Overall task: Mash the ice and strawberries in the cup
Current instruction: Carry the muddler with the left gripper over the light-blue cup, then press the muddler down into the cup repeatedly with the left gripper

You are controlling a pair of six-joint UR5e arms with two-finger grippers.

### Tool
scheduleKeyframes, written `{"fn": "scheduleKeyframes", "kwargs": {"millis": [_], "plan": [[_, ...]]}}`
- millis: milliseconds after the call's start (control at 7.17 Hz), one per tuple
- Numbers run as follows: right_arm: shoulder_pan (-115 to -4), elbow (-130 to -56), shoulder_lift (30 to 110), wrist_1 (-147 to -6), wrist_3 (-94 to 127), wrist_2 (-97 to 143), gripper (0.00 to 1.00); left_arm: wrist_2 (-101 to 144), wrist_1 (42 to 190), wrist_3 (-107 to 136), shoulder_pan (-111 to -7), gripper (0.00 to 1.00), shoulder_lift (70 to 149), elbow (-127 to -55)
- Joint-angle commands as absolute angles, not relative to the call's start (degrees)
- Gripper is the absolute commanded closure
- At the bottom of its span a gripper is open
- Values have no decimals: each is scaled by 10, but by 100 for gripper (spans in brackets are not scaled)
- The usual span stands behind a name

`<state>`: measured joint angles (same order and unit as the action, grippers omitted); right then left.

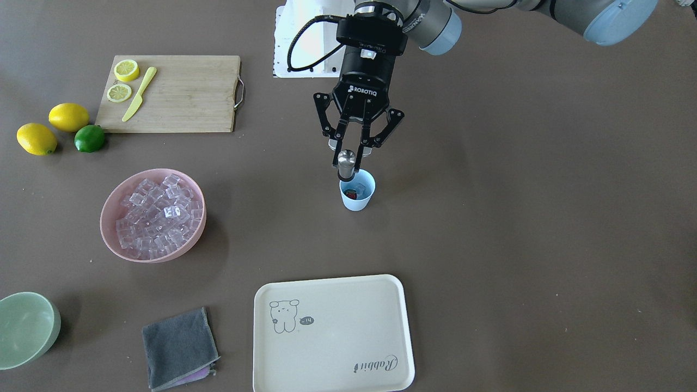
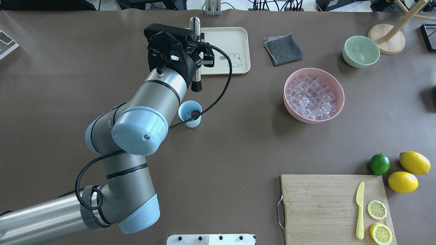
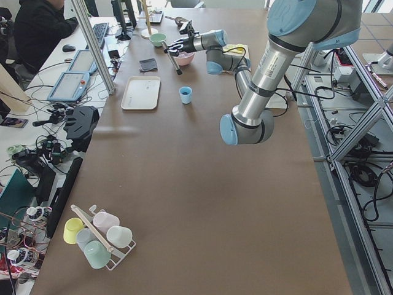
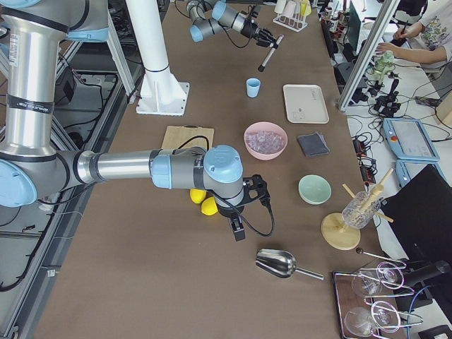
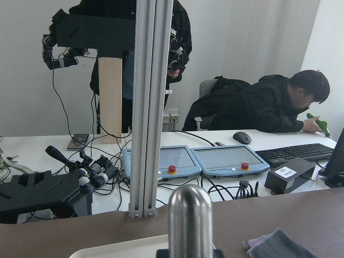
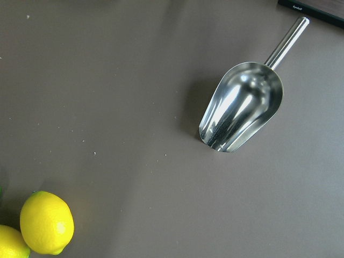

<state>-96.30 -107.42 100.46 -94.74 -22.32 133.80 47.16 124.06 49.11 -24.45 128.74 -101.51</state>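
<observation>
Status: the cup (image 1: 357, 190) stands upright on the surface (image 1: 490, 218) at frame centre. It holds the red strawberry (image 1: 351, 192) and what appears to be one ice cube (image 1: 363, 188). More ice (image 1: 158, 215) fills the pink bowl (image 1: 111, 239) at centre left.

The left claw (image 1: 351, 153) is clenched on a metal muddler (image 1: 346, 165), which hangs above the cup, not inside it.

The right claw (image 4: 236, 226) is at lower centre of the right side view; it is open.

Judgement: loading is done, mashing is left.
</observation>
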Motion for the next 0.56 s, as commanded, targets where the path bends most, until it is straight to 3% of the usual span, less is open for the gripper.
{"fn": "scheduleKeyframes", "kwargs": {"millis": [0, 418], "plan": [[-962, -1071, 999, -958, -223, 1326, 2, 435, 1269, 487, -210, 100, 1258, -1011], [-962, -1069, 1002, -958, -224, 1325, 2, 406, 1313, 488, -178, 100, 1241, -975]]}}
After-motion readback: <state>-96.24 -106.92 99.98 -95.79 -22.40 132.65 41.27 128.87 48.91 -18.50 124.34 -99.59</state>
